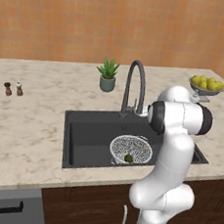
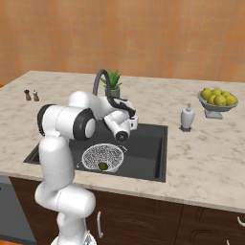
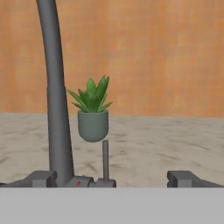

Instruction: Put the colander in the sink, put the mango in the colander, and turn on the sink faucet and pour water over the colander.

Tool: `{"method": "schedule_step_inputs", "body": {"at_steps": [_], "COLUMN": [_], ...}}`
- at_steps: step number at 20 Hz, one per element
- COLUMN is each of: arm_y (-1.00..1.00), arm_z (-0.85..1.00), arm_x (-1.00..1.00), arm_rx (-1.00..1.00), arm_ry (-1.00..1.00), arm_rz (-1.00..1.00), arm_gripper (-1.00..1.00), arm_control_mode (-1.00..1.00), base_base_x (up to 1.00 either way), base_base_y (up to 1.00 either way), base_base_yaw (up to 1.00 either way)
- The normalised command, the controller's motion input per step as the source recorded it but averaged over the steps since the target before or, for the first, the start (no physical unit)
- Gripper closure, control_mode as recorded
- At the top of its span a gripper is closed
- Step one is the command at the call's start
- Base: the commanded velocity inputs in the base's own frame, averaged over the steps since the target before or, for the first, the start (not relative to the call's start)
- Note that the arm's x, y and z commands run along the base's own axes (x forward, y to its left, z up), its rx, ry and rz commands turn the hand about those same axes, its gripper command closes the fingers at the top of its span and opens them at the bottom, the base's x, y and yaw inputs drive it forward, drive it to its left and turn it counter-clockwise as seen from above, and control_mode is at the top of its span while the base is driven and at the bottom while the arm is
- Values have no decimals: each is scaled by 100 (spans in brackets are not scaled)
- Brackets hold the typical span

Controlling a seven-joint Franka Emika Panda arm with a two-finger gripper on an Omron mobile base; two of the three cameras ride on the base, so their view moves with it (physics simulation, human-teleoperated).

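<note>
Gripper [image 3: 109, 178] jaws stand wide apart and hold nothing, seen from the hand view as two small dark finger tips low in the picture, one at the left and one at the right. Between them rises the thin dark upright lever [image 3: 105, 159] of the tall dark grey gooseneck sink faucet [image 3: 56, 100], whose thick stem climbs just left of it. Behind, on the pale marble counter [image 3: 175, 140], stands a small spiky green plant in a grey-green pot [image 3: 92, 114]. My judgement is that the step in hand is turning on the water, and that doing it well means centring the lever between the finger tips before pushing, keeping clear of the stem.

From the left base view, the round white-silver speckled mesh colander [image 1: 131, 149] sits in the large rectangular dark grey sink [image 1: 82, 130], towards its front, with the small dark olive-green mango [image 1: 128, 158] resting inside it near the front rim. The spout arches high above the basin; no stream shows. The white arm hides the hand here.

From the right base view, the gripper [image 2: 133, 122] reaches to the faucet's base at the back edge of the sink, above and behind the colander. A white soap dispenser [image 2: 187, 117] stands on the counter well to the right, a grey bowl of yellow fruit [image 2: 218, 99] further off. A gentle sideways press on the lever seems wisest, as a hard shove could slip off so slim a stick.
</note>
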Motion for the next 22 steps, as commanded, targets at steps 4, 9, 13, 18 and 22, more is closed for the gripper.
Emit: {"method": "schedule_step_inputs", "body": {"at_steps": [4,9,13,18,22], "arm_y": [0,15,4,0,0], "arm_z": [-4,-8,-10,-6,-4], "arm_x": [18,24,29,26,33], "arm_rx": [0,0,0,0,0], "arm_ry": [0,0,0,0,0], "arm_rz": [0,0,0,0,0], "arm_gripper": [-100,-100,-100,-100,-100], "arm_control_mode": [-100,-100,-100,-100,-100], "base_base_x": [0,0,0,0,0], "base_base_y": [0,0,0,0,0], "base_base_yaw": [0,0,0,0,0]}}
